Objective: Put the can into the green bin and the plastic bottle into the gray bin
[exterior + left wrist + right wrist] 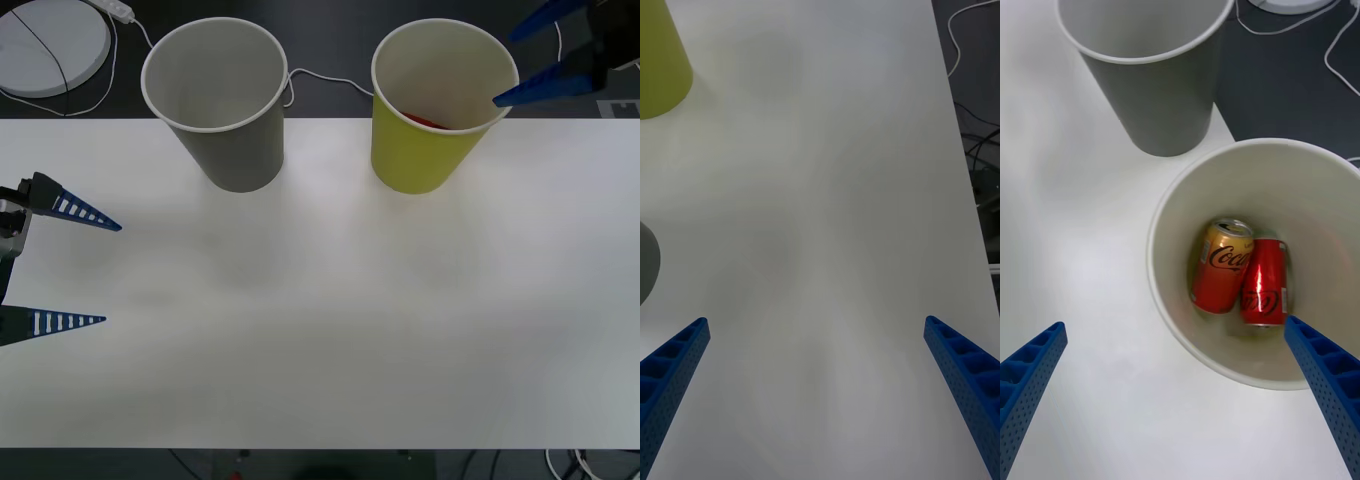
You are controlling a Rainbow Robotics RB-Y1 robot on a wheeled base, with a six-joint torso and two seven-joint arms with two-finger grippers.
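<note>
Nearest you, at the lower left of the front view, your left gripper (70, 270) hangs over the smooth white table (330, 330) with its ribbed blue fingers spread wide and nothing between them; no plastic bottle lies on the stretch of table you can see. Farther back, upper left of centre, stands the gray bin (228, 100), a tall tapered paper cup with a rolled white rim and a pale inside, nothing visible in the part of it you can see. To its right stands the green bin (435, 105), the same cup shape in matt yellow-green. Your right gripper (545, 55) hovers at the upper right of the front view, just above that rim, fingers wide apart and holding nothing. Looking down from the right wrist, two small cans lie side by side, touching, at the bottom of the green bin (1172, 247): the can (1221, 264) with the gold-toned top, pull tab and orange-red body, and a second red drink can (1263, 282). Judged from this, the can step looks finished. Such a can is probably light, thin-walled metal, glossy and slippery, and likely to dent; grip across its round body, gently. The paper bins would likely tip if nudged.
</note>
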